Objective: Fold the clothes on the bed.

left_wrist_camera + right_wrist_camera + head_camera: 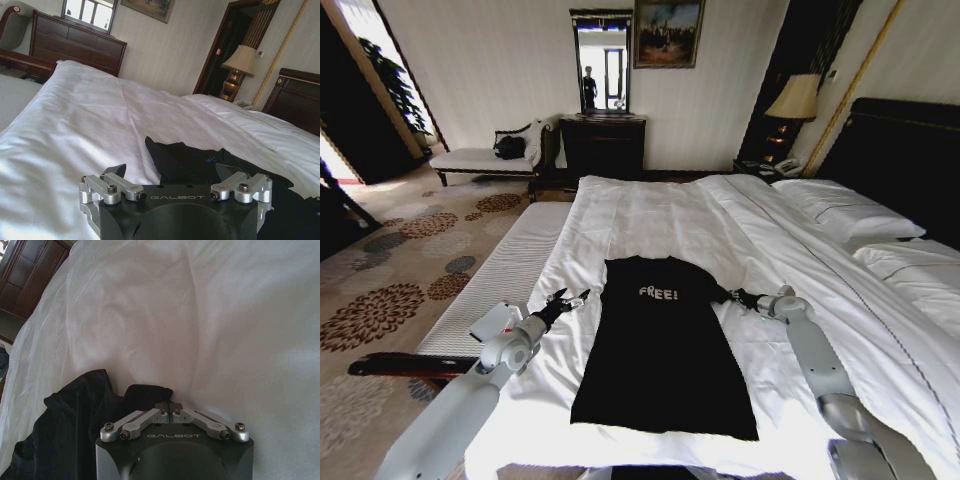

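Note:
The clothes are one black T-shirt (660,350) with white "FREE!" lettering, lying flat as a long narrow shape on the bed (650,215), its collar end away from me. My left gripper (572,298) is open just off the shirt's left shoulder edge, above the white duvet. In the left wrist view its fingers (119,170) stand wide apart with the shirt (185,157) just ahead of them. My right gripper (725,294) is at the shirt's right shoulder edge. In the right wrist view it (169,407) is shut on a fold of the shirt (80,410).
White pillows (850,215) and a dark headboard (910,160) are on the right. A pale striped bench (505,265) runs along the bed's left end. Beyond it are patterned carpet (390,300), a chaise with a dark bag (509,147), a dark dresser (603,145) and a lamp (795,100).

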